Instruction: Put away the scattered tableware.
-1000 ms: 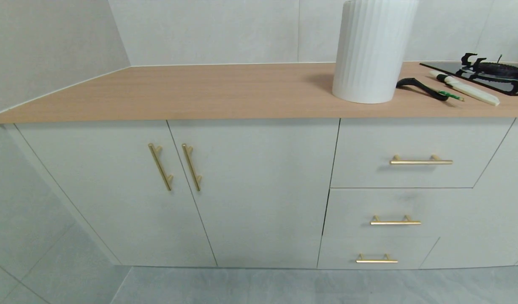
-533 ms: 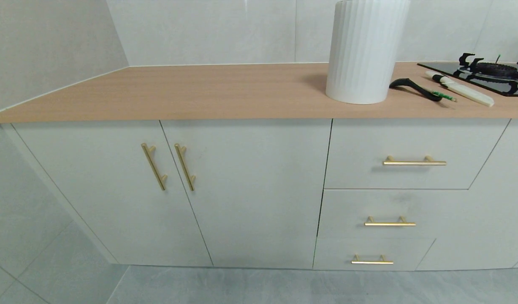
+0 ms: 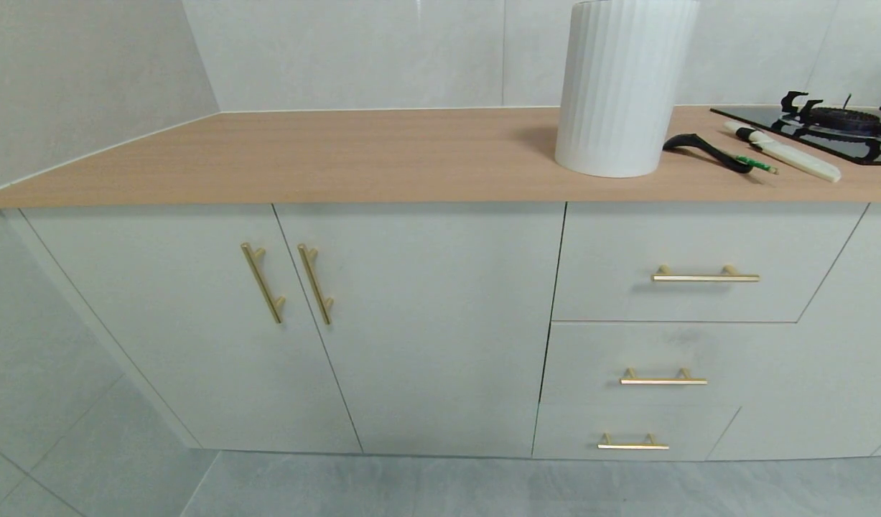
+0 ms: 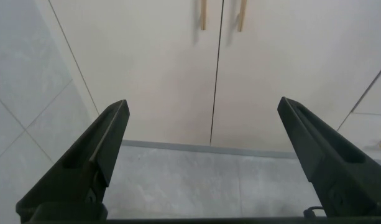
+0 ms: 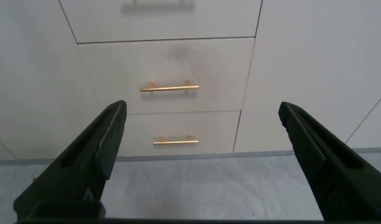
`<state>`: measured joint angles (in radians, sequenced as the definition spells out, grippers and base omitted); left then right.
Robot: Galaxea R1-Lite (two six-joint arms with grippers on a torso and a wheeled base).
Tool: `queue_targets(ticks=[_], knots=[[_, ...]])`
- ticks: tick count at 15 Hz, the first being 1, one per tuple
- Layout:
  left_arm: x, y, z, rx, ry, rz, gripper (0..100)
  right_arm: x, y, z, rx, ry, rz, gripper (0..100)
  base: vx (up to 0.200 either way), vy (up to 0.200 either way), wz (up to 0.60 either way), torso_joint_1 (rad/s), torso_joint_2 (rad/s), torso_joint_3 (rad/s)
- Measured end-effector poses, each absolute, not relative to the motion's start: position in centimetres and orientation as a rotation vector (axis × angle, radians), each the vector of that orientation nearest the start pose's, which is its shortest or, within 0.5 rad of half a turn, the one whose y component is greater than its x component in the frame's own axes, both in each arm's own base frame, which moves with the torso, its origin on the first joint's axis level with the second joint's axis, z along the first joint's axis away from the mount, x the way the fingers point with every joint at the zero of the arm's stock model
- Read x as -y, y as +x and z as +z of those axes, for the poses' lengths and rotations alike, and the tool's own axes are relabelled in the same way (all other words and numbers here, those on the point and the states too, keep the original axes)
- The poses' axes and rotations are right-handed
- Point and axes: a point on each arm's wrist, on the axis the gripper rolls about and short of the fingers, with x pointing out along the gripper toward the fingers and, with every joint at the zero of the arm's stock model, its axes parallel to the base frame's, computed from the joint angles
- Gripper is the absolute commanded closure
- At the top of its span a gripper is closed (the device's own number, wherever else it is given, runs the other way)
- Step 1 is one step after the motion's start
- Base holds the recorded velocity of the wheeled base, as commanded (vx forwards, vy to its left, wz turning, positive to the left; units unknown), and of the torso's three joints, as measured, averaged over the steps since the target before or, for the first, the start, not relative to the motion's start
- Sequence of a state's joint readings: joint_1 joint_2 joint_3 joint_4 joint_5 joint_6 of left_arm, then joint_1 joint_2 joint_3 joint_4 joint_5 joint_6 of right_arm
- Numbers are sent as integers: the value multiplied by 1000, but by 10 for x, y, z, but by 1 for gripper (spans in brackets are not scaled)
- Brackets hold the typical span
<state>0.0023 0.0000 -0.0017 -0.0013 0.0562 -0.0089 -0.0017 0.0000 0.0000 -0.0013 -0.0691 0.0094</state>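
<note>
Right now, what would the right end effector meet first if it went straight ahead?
Likely the middle drawer: the right end effector points at its front with nothing between, though depth is unclear.

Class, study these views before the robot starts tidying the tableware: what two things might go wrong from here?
1. The black utensil and cream utensil lie right beside the tall white container; a reach for them might knock it over.
2. The left gripper and right gripper, both open, hang low facing the cabinet fronts; lifting them might clip the counter edge or a drawer handle.
</note>
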Motion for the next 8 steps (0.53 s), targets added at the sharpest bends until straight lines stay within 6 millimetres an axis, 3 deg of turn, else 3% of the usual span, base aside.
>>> queue_targets(ticks=[1,8], knots=[[-1,-23,76,3,-9,58,0,2,-23,76,2,9,-71,0,200,0,0,2,2,2],[-1,-23,76,3,-9,59,0,2,-23,76,2,9,-71,0,0,0,0,0,0,0]])
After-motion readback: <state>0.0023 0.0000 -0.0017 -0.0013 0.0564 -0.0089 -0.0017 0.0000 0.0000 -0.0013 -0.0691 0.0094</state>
